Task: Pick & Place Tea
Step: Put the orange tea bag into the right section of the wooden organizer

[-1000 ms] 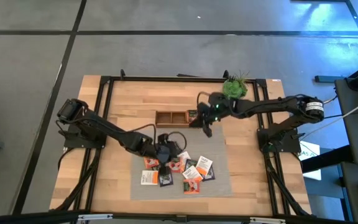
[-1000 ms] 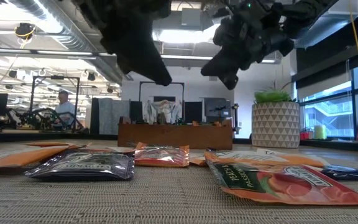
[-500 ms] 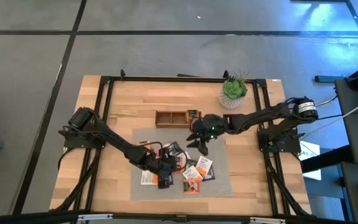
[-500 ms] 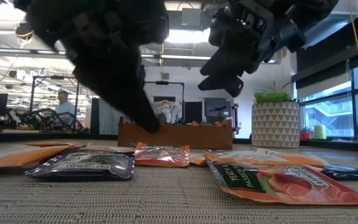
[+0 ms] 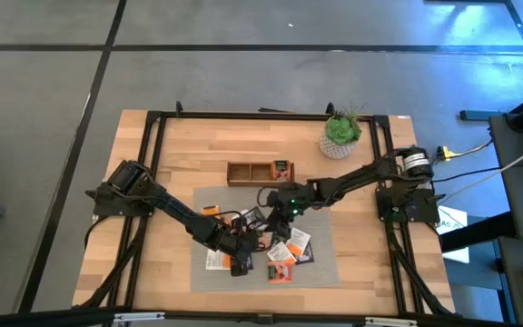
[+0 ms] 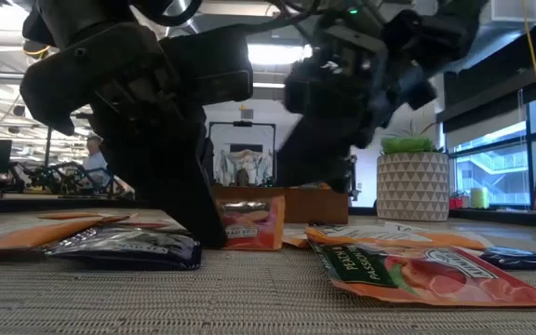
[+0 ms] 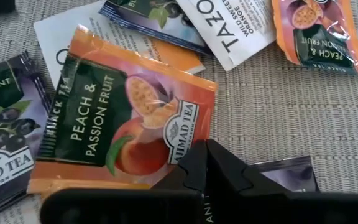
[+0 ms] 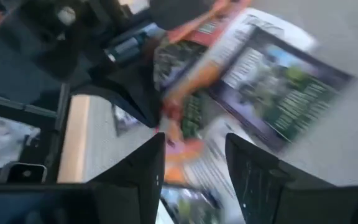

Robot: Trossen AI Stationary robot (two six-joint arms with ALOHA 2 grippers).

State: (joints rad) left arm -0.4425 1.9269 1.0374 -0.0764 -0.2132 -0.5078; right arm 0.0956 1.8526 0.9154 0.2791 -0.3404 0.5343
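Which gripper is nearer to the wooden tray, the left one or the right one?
The right. The right gripper is over the mat's upper part, just below the wooden tray. The left gripper is farther down, among the tea sachets.

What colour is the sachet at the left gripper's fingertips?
Orange with a dark green label panel: the peach sachet at the left gripper, clearest in the left wrist view.

You see the tea sachets scattered on the mat near the table's front edge, the tray behind them mid-table.
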